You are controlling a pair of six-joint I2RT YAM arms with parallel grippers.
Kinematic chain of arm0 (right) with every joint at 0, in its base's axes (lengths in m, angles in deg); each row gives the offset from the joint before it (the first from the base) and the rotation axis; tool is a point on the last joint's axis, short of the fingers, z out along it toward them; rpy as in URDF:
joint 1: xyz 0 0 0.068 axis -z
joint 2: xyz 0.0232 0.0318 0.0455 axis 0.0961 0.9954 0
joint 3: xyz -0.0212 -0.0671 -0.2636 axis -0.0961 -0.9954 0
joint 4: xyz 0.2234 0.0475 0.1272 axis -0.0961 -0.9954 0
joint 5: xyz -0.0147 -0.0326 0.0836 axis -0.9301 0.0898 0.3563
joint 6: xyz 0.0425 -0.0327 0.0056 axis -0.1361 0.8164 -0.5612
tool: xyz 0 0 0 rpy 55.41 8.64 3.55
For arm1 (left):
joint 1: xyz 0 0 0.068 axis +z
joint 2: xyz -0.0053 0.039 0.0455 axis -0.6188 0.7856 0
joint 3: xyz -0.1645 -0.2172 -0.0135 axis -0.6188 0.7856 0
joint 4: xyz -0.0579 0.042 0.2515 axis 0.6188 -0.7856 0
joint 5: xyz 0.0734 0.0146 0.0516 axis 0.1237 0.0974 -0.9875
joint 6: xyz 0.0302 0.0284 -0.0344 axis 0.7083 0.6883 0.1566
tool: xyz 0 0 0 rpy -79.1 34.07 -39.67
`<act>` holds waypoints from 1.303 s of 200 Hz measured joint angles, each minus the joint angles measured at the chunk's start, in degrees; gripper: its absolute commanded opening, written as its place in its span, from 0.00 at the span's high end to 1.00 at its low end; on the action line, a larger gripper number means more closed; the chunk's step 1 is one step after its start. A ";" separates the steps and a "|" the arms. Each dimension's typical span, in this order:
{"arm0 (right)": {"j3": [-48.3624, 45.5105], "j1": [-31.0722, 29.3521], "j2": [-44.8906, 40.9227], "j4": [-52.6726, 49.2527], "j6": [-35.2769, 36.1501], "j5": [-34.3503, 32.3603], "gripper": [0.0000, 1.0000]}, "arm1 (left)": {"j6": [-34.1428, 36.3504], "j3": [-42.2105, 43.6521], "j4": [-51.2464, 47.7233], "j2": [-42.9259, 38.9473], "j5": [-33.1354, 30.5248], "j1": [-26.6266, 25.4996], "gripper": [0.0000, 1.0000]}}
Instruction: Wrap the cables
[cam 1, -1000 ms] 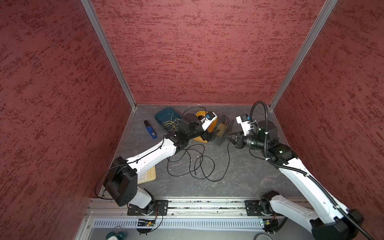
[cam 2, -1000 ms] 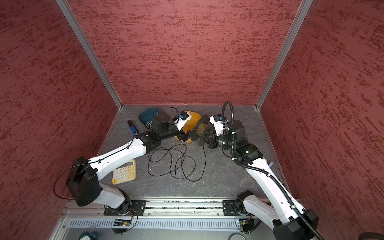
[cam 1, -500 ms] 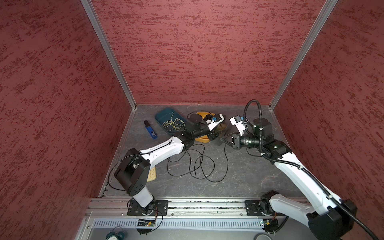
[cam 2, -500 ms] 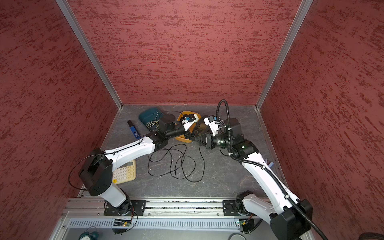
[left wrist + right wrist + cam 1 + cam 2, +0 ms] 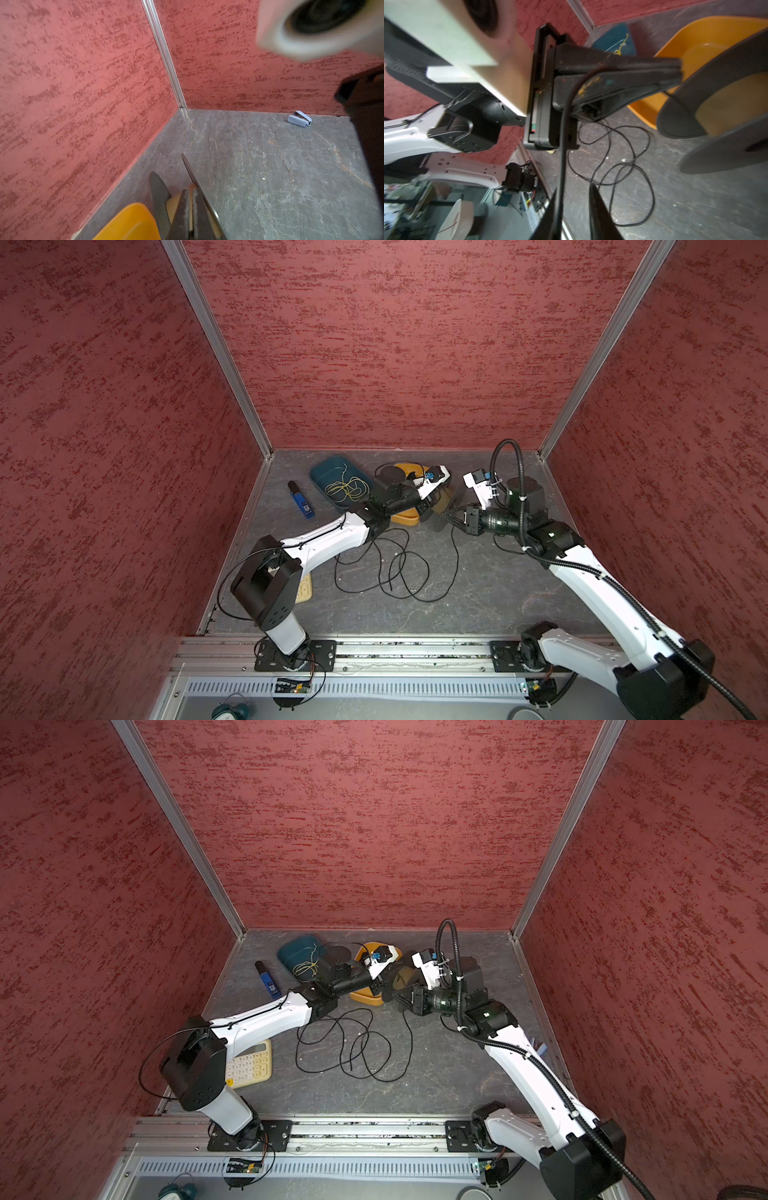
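No writing can be made out: the label on the blue stick with a black cap (image 5: 302, 506) and the keys of the cream calculator (image 5: 249, 1065) are too small to read. Since a second ago the left arm has reached further toward the middle of the frame, the left gripper (image 5: 679, 69) has gone from gaping to clenched, and the right gripper (image 5: 574, 187) has let go. The left fingers are pressed together, tips between the two flanges of the black spool (image 5: 681, 119) (tan core, beside the orange tray (image 5: 405, 517)). The black cable (image 5: 561, 162) runs up into the seam between them and looks pinched there. The right fingers (image 5: 601, 220) stand apart, grasping nothing; the cable passes along one of them. The rest of the cable lies in loose loops on the grey floor (image 5: 498, 585), just below the middle of both top views.
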 measured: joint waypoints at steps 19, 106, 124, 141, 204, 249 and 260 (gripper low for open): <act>-0.17 0.00 -3.02 -0.20 -0.02 -6.14 0.42 | -2.60 -4.07 -7.67 0.00 -2.73 -0.57 1.00; -14.08 -6.32 -20.31 1.97 -1.42 -27.12 0.27 | -15.13 -22.58 -36.52 1.11 -17.46 -5.07 1.00; -16.61 -7.67 -22.29 3.69 -1.40 -29.03 0.27 | -17.31 -24.35 -39.98 2.16 -18.32 -5.07 1.00; -18.18 -8.31 -23.17 5.66 -1.07 -30.49 0.29 | -19.10 -25.66 -42.84 3.37 -18.38 -5.01 1.00; -20.50 -8.87 -18.29 16.15 2.93 -34.14 0.54 | -24.20 -28.28 -49.55 4.37 -16.46 -4.87 1.00; -20.48 -8.87 -13.90 21.86 4.13 -35.26 0.90 | -27.45 -28.02 -50.27 4.37 -12.07 -3.85 1.00; -20.48 -8.87 -13.35 22.53 3.87 -35.56 0.99 | -27.96 -27.56 -50.23 4.37 -11.28 -3.52 1.00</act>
